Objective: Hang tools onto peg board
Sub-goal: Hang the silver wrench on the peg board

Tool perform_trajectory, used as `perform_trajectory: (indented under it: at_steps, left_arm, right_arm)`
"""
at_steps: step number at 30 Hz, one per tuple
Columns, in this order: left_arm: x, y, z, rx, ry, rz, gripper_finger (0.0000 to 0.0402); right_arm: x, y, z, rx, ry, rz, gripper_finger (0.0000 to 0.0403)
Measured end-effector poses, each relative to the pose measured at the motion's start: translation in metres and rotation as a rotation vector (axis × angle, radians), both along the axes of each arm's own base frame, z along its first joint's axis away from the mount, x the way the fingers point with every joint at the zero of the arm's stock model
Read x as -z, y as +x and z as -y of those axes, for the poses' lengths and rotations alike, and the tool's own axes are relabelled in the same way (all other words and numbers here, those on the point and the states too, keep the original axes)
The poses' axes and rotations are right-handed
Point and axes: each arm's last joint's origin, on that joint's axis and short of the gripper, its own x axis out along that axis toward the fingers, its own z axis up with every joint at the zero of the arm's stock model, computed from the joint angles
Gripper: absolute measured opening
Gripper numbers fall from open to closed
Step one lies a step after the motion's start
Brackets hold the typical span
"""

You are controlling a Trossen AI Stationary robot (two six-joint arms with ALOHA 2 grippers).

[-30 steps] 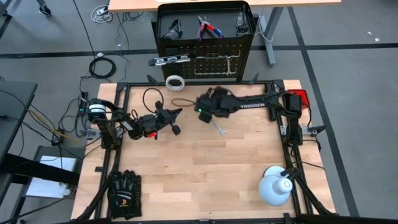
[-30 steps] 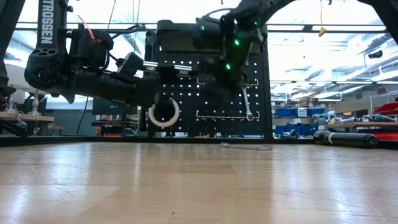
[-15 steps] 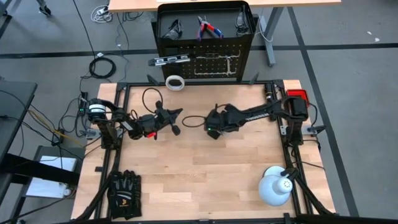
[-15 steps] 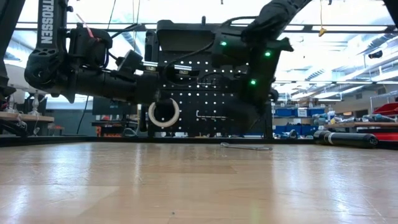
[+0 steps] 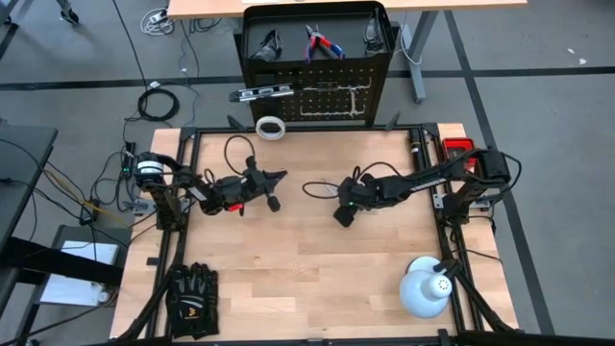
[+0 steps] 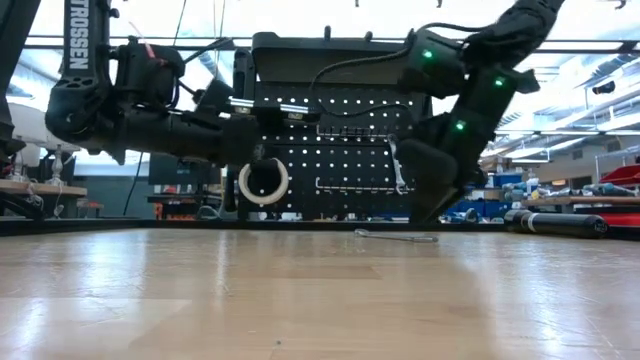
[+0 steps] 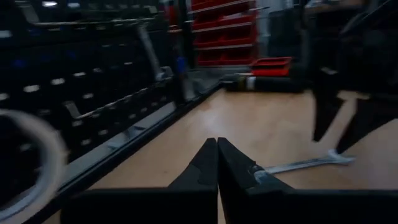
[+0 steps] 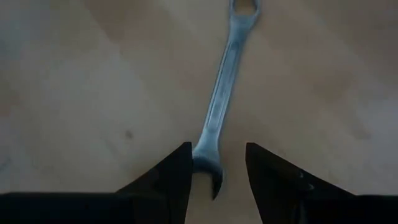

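Observation:
A silver wrench (image 8: 219, 106) lies flat on the wooden table (image 5: 288, 269); it also shows in the low view (image 6: 396, 236). My right gripper (image 8: 217, 146) slants down over it, open. Its fingers stand on either side of the wrench's open-jaw end without touching it, a little above the table. My left gripper (image 7: 217, 155) is shut and level at the table's left (image 5: 279, 178), holding nothing. The peg board (image 5: 332, 96) stands upright at the far edge. On it hang a white tape roll (image 6: 263, 182), a second wrench (image 6: 397, 165) and a level bar (image 5: 259, 93). Red-handled pliers (image 5: 322, 41) lie on its top shelf.
A white dome lamp (image 5: 426, 288) sits at the near right corner and black gloves (image 5: 192, 298) at the near left. A small red box (image 5: 459, 147) is at the far right. The middle and near part of the table is bare wood.
My right gripper has come away from the peg board toward the table's near edge and a little to the right. It has sunk and tipped downward, and now stands over the wrench on the table. The wrench has stayed where it was.

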Motion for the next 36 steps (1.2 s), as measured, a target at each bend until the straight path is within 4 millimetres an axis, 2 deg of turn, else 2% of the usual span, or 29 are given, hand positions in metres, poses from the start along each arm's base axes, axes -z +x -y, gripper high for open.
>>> perform_trajectory:
  at_steps: [3,9,18,22,26,30,36]
  left_arm:
    - [-0.001,0.012,-0.001,0.036,-0.008,-0.035,0.0000]
    - [0.000,0.040,-0.006,0.037,-0.062,-0.141,0.0000]
    - [0.015,0.070,-0.007,0.164,-0.095,-0.175,0.0000]
    - [0.013,0.078,-0.006,0.254,-0.101,-0.162,0.0000]
    - [0.011,0.081,-0.004,0.323,-0.129,-0.146,0.0000]
    - [0.013,0.086,-0.002,0.411,-0.168,-0.195,0.0000]
    - [0.023,0.096,-0.002,0.430,-0.313,-0.405,0.0000]
  right_arm:
    - [0.008,-0.005,-0.001,-0.007,0.024,-0.017,0.0159]
    - [0.015,-0.001,-0.005,-0.087,-0.019,0.004,0.0167]
    - [0.017,0.007,-0.011,-0.509,-0.025,0.005,0.0157]
    - [0.017,0.008,-0.012,-0.701,-0.036,0.012,0.0150]
    - [0.017,0.008,-0.008,-0.814,-0.006,0.042,0.0142]
    - [0.011,0.003,-0.006,-0.871,-0.025,0.032,0.0138]
    - [-0.015,-0.001,-0.006,-0.875,-0.161,0.068,0.0138]
